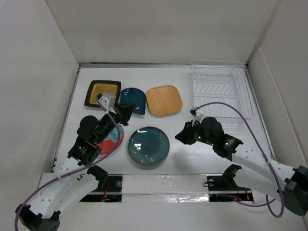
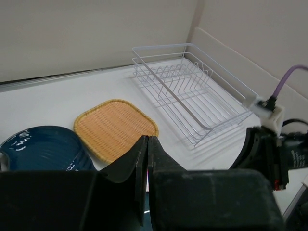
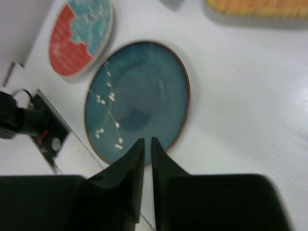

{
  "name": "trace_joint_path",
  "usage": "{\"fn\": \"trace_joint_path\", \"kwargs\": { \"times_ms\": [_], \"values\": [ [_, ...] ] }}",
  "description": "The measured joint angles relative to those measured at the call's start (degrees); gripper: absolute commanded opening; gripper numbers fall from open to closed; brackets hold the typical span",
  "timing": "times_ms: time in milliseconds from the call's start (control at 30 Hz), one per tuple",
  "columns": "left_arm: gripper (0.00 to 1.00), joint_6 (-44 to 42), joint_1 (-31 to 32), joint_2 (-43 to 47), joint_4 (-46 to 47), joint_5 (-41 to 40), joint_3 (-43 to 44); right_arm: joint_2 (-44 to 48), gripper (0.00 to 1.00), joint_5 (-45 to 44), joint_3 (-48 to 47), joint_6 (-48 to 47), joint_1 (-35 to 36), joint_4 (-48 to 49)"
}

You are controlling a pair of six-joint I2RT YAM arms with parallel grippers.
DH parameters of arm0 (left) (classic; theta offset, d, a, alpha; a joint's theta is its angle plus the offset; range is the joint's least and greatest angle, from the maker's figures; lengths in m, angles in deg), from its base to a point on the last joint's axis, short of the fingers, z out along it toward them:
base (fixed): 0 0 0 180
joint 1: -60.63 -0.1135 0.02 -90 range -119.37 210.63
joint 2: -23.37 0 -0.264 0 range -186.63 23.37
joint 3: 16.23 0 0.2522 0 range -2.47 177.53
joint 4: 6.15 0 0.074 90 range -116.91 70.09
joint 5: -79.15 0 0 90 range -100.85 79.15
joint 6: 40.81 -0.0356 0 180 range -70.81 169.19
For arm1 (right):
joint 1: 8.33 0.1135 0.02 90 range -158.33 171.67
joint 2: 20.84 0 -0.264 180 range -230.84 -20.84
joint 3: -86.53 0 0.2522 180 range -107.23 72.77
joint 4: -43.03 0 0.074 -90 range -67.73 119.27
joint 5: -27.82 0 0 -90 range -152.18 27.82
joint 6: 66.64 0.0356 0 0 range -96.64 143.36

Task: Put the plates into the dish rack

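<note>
Black left tool [image 2: 147,140], closed, reaches over red-and-teal plate [image 1: 113,140]; right tool [image 3: 144,142], slightly open, tilts toward teal plate [image 3: 139,91]

Bare table [image 1: 187,86] separates the orange wood-toned plate [image 1: 164,100] from the dish rack [image 1: 222,94]. White walls [image 1: 278,86] stand close behind and right of the rack; the right arm [image 1: 226,144] and its purple cable [image 1: 250,126] cross in front of it. The left arm [image 1: 91,130] overlies the red-and-teal plate [image 1: 113,142], with the left gripper [image 1: 128,111] over the dark blue plate's [image 1: 134,98] near edge.
</note>
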Motion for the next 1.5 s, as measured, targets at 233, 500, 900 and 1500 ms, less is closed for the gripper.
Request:
{"fn": "trace_joint_path", "kwargs": {
  "times_ms": [233,500,900,1500],
  "values": [
    [0.3,-0.8,0.0,2.1,0.0,-3.0,-0.9,-12.6,0.59,1.3,4.6,6.3,2.0,4.9],
    [0.37,-0.9,0.0,2.1,0.1,-3.2,-0.9,-27.3,0.5,2.2,4.5,9.9,3.0,13.6],
    [0.38,-1.1,0.0,1.7,0.1,-2.7,-0.9,-39.7,0.28,4.8,3.3,14.8,2.9,30.5],
    [0.38,-1.1,0.0,0.6,0.1,-2.1,-0.9,-12.0,0.0,-11.2,2.8,9.0,5.4,6.9]
  ]
}}
